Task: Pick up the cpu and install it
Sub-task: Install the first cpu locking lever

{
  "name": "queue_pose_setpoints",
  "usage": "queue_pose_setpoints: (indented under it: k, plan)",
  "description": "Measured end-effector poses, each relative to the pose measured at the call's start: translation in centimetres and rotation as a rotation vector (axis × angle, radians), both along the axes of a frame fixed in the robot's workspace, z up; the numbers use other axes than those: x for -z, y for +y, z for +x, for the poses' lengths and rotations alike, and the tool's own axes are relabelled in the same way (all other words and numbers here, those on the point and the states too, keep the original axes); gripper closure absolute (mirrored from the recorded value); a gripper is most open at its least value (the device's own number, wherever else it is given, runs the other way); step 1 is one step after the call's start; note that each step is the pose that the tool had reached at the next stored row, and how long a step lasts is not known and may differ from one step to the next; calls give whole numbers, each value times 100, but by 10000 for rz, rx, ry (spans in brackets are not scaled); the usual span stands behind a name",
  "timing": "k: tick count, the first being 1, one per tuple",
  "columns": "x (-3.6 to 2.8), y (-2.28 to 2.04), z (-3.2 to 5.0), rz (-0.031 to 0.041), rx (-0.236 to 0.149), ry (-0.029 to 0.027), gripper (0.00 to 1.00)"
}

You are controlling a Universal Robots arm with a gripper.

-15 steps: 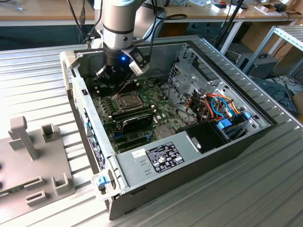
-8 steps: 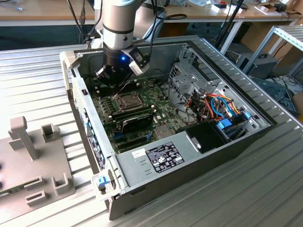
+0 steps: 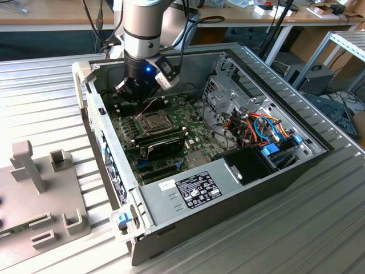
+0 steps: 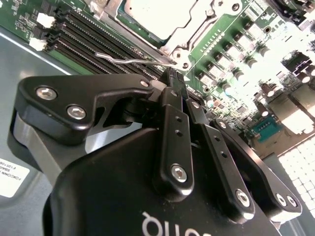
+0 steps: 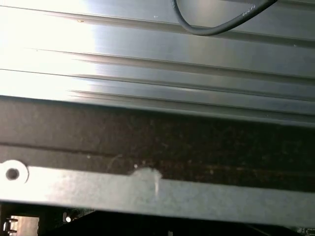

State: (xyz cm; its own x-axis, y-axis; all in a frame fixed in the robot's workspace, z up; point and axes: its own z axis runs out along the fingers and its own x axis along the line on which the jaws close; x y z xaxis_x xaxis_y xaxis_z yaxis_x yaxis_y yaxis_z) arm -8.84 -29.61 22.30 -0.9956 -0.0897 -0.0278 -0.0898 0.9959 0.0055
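The arm (image 3: 142, 25) comes down steeply from the top of the exterior view, its silver wrist section ending in a black gripper (image 3: 132, 90) with a small blue light lit on its body. In the second wrist view the gripper (image 4: 178, 81) is seen from behind its black linkages; the two fingers (image 4: 173, 123) lie pressed together, tips meeting with no gap between them and nothing held.

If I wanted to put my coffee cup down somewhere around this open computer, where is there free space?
The ribbed metal table has bare stretches in front of the computer case and behind its far wall. The exterior view's left is partly taken by a grey fixture. Inside the case it is crowded: motherboard, cables and the gripper.
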Motion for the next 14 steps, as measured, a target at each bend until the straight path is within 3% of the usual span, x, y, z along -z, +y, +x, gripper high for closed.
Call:
queue_pose_setpoints:
  k: [14]
  plan:
    - [0, 8, 68, 0, 0, 3, 89]
